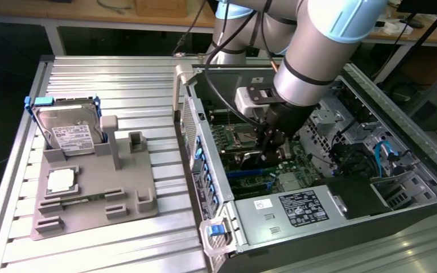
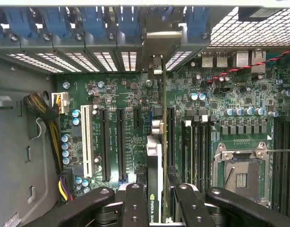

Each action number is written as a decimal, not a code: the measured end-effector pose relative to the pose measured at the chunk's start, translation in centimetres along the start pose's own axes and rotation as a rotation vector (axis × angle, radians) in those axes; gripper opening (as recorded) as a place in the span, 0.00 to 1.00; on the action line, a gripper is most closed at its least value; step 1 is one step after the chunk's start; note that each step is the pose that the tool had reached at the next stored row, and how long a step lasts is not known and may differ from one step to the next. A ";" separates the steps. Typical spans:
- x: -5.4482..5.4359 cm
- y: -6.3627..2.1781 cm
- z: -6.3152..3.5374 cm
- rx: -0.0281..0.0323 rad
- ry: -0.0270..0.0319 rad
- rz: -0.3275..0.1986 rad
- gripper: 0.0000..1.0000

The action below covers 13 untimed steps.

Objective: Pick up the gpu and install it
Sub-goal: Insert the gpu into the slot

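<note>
Down inside the open case (image 1: 295, 219), the gripper (image 1: 268, 149) is right over the motherboard (image 2: 116, 90), clamped onto the gpu (image 2: 154, 146) with a finger (image 2: 134, 196) on each side of the card. From the wrist view the gpu is edge-on, basically a thin blade standing upright on the board. It runs alongside the long black slots (image 2: 105, 142), between them and the CPU socket (image 2: 239, 177). Its metal bracket (image 2: 157, 45) sits up against the vented slot covers at the back wall of the case. Can't tell if the card edge is fully down in its slot or just resting on it, honestly.

Outside the case, toward the exterior view's left, the gray holder (image 1: 131, 207) sits on the ribbed table (image 1: 112, 74) with the hard drive (image 1: 70, 133) standing in it, well apart from the arm.
</note>
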State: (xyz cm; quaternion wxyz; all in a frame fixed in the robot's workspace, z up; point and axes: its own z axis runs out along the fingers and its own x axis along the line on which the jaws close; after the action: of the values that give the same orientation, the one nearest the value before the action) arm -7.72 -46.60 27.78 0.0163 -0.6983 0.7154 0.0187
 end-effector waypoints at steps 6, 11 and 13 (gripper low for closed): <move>0.0 0.51 0.10 0.0001 0.0000 0.000 0.27; 0.0 0.54 0.30 -0.0015 -0.0041 0.000 0.27; 0.0 0.54 0.43 -0.0029 -0.0048 0.000 0.27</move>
State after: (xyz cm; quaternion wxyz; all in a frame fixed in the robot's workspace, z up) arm -8.26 -46.60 27.35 0.0170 -0.6982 0.7154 0.0214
